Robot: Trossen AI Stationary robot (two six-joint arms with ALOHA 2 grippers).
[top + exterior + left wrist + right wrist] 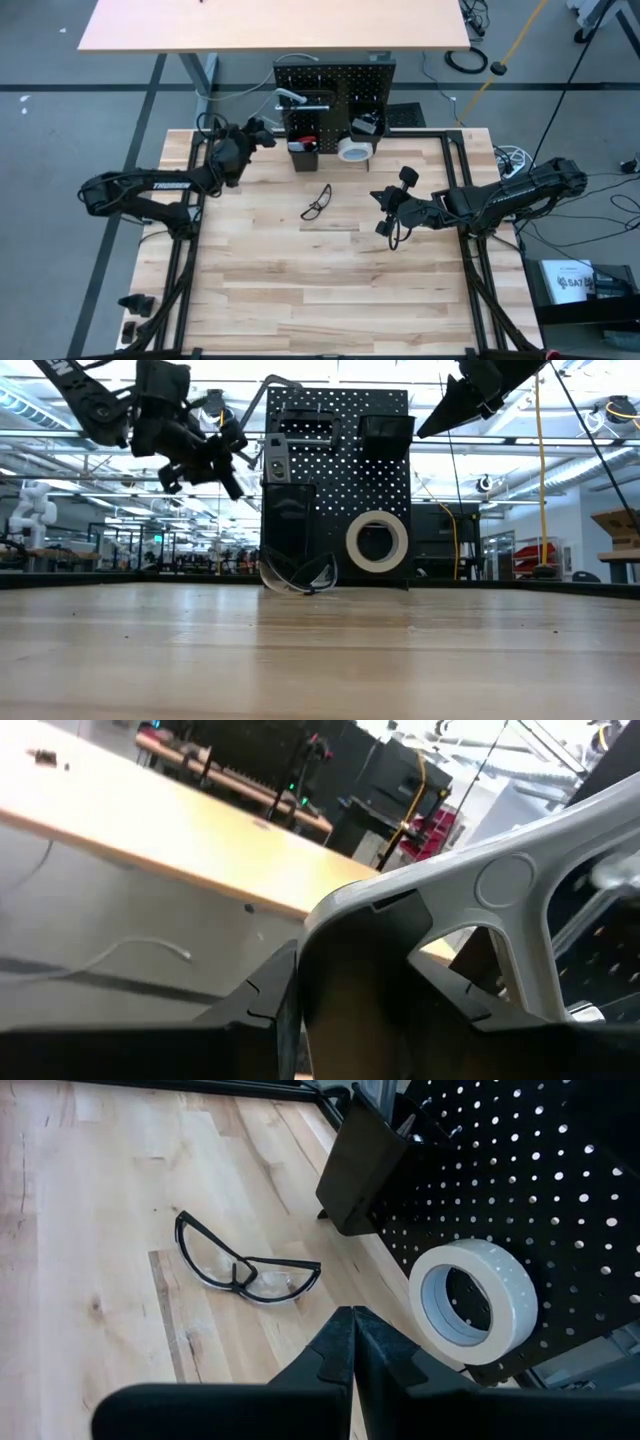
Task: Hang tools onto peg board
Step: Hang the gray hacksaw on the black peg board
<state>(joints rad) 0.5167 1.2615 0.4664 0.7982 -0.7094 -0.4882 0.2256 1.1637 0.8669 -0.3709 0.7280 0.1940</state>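
Your table (320,290) carries the peg board (335,85) upright at its far edge, with two black bins (362,1165) fixed to its face. Your left gripper (225,460) hovers high at the board's left side, grasping a grey hacksaw close to the panel. Your right gripper (390,210) hangs to the right of centre, clenched on nothing. The white tape roll (473,1297) hangs low on the board's right half. Safety glasses (243,1265) lie on the table just near of the board.
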